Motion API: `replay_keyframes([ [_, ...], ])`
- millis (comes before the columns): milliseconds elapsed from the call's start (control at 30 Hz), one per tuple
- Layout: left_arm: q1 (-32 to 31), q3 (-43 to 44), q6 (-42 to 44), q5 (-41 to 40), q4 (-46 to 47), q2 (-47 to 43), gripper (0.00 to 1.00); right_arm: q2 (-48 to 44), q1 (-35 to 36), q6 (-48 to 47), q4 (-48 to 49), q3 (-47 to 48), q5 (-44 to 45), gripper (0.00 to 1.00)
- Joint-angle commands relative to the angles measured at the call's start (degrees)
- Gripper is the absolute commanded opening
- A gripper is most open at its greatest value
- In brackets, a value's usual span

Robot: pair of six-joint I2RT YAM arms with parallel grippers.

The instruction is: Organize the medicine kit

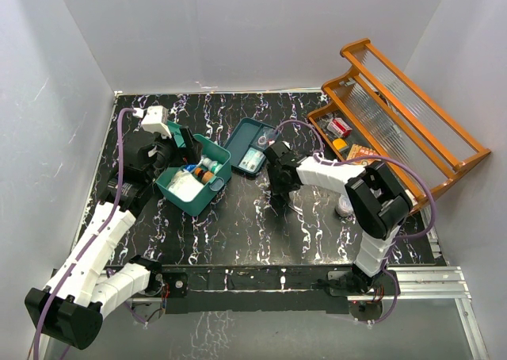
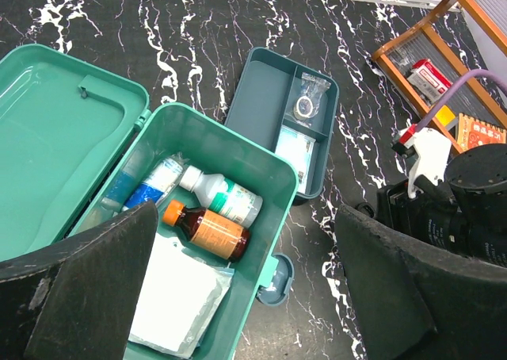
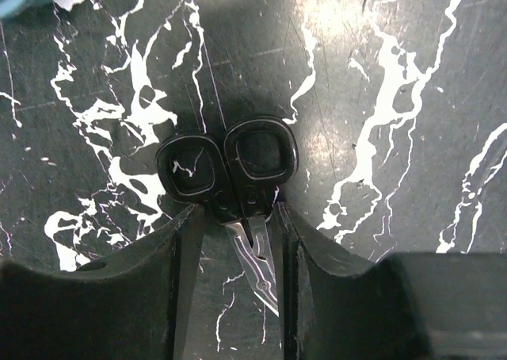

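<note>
A black marbled table (image 1: 261, 233) carries an orange rack (image 1: 412, 114) at its far right corner. The medicine kit (image 2: 207, 138) sits left of centre with its lid (image 2: 55, 114) thrown open. A dark tray (image 1: 242, 142) lies just beside it on the right.

The left gripper (image 2: 244, 209) hangs over the kit's far end with its jaws spread wide and nothing held. The box interior shows between them.

The right gripper (image 3: 236, 217) is down at the table, well apart from the kit and past the tray. Its jaws flank black-handled scissors (image 3: 238, 193) just below the loops. Whether they are pressing on them cannot be told.

Inside the kit lie a white packet (image 2: 178, 296), a white bottle (image 2: 226, 197) and a brown bottle (image 2: 210, 229).
</note>
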Motion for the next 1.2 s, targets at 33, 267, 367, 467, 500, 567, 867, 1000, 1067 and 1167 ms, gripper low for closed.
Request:
replay_keyframes([
  [33, 0.2, 1.5, 0.8, -1.0, 0.3, -1.3, 0.93, 6.5, 0.1, -2.4, -0.3, -1.1, 1.0, 0.39],
  [267, 0.2, 1.5, 0.8, -0.9, 0.2, -1.3, 0.93, 8.3, 0.1, -6.5, -0.2, 0.3, 3.1, 0.32],
  [367, 0.2, 1.4, 0.8, -0.9, 0.1, -1.5, 0.93, 8.8, 0.1, -7.3, 0.1, 1.1, 3.3, 0.29],
  [467, 0.2, 1.5, 0.8, -1.0, -0.2, -1.6, 0.93, 9.3, 0.1, -7.3, -0.1, 2.3, 3.6, 0.28],
  [500, 0.2, 1.5, 0.8, -1.1, -0.2, -1.7, 0.93, 9.6, 0.1, -7.2, -0.3, 2.8, 3.9, 0.31],
  [567, 0.1, 1.5, 0.8, -1.1, -0.3, -1.8, 0.93, 10.3, 0.1, -6.8, -0.7, 3.3, 4.9, 0.38],
  [867, 0.2, 1.4, 0.7, -1.0, -0.2, -1.7, 0.93, 11.9, 0.1, -8.9, 0.8, 4.4, 6.0, 0.31],
  [1000, 0.2, 1.5, 0.6, -0.9, -0.2, -1.7, 0.93, 11.3, 0.0, -9.1, 2.3, 4.1, 5.9, 0.22],
  [1067, 0.2, 1.5, 0.6, -0.9, -0.3, -1.7, 0.93, 10.8, 0.1, -8.9, 3.2, 3.8, 5.9, 0.20],
  [1167, 0.1, 1.6, 0.5, -0.9, -0.5, -1.8, 0.93, 9.8, 0.1, -8.0, 4.0, 3.8, 5.8, 0.22],
])
